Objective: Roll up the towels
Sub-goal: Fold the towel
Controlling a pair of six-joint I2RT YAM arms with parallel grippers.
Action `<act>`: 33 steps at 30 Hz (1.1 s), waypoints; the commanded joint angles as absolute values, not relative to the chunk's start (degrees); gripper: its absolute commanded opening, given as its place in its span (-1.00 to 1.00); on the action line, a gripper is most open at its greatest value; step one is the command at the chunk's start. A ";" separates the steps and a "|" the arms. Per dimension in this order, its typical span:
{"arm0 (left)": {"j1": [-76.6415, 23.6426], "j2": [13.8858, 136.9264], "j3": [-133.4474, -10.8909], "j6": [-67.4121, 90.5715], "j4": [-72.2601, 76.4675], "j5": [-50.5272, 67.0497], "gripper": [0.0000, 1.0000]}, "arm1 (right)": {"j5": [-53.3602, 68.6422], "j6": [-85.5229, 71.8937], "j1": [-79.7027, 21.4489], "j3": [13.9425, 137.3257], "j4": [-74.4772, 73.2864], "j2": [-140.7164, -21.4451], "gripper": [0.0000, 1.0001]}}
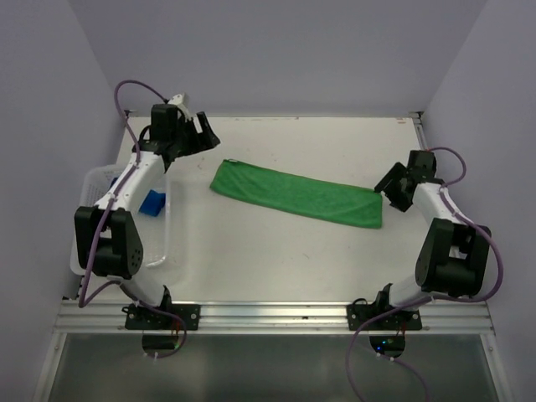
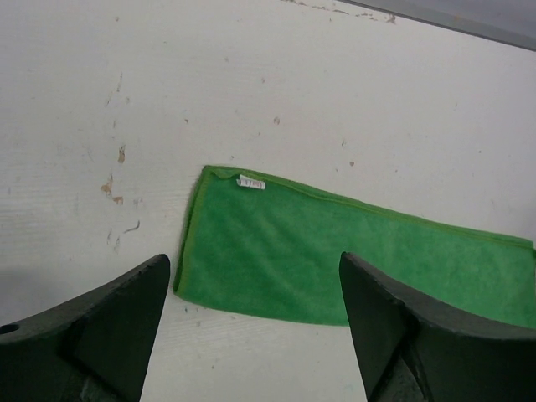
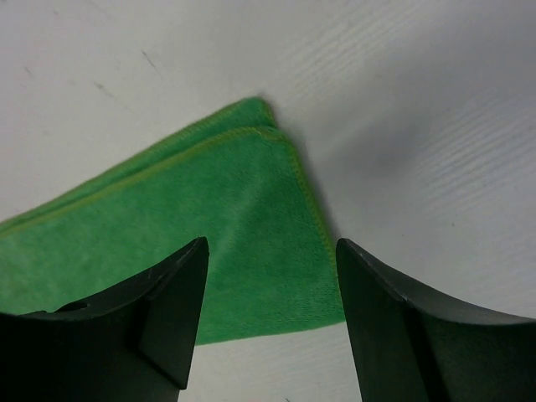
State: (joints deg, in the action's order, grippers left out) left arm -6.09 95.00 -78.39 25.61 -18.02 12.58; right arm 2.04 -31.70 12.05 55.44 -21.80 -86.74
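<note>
The green towel (image 1: 295, 193) lies folded into a long flat strip across the middle of the table. My left gripper (image 1: 203, 132) is open and empty, above the table just beyond the strip's left end (image 2: 251, 243). My right gripper (image 1: 390, 186) is open and empty, right at the strip's right end (image 3: 243, 218). The blue towel (image 1: 153, 203) lies in the white mesh basket (image 1: 172, 239) at the left, partly hidden by my left arm.
The basket stands along the table's left edge, under my left arm. Walls close the table in on the left, back and right. A metal rail (image 1: 276, 316) runs along the near edge between the arm bases.
</note>
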 commanded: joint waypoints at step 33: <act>-17.40 77.96 -63.90 19.34 -13.62 0.88 0.88 | -10.54 -21.53 7.03 56.42 -31.20 -99.32 -0.83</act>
